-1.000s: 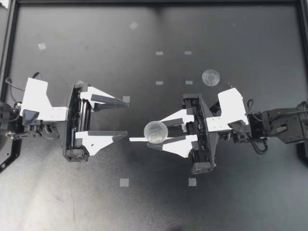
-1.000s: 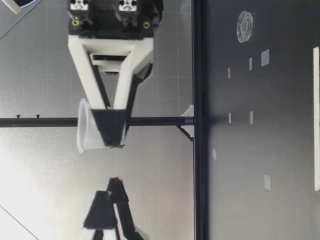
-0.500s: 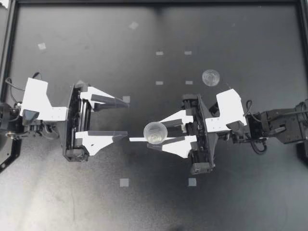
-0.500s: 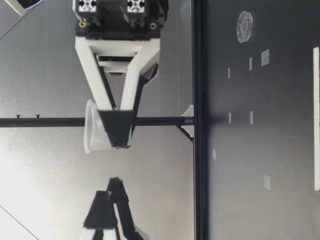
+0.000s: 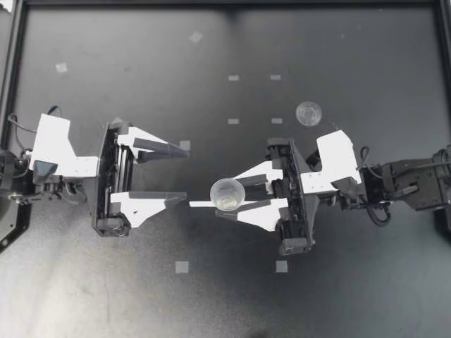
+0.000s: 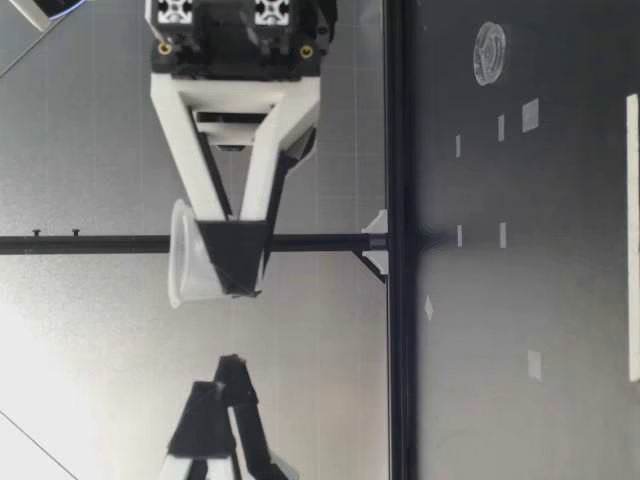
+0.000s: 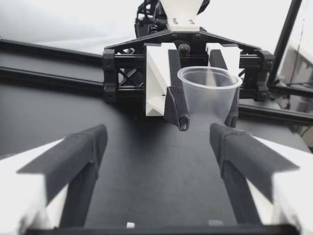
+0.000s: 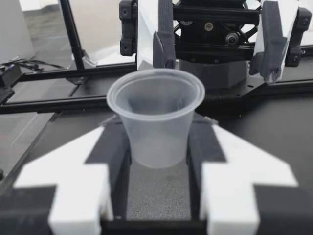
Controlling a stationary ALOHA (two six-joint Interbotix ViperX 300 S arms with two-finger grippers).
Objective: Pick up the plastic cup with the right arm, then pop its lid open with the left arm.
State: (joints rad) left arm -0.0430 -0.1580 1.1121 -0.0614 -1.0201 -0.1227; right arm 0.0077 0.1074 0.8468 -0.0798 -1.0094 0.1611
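Note:
A clear plastic cup hangs upright above the dark table, near its middle, with my right gripper shut on its lower part. In the right wrist view the cup sits between the two dark pads, mouth up and empty. My left gripper faces it from a short way off, open with nothing in it. From the left wrist the cup shows straight ahead, beyond the open fingers. At table height the cup and the right gripper are well above the surface.
A small clear round lid lies flat on the table behind the right arm, also visible as the lid in the low view. Several pale tape squares mark the surface. A black frame rail borders the table.
My right gripper sank a little with the cup in it, then held still. The left arm has not moved.

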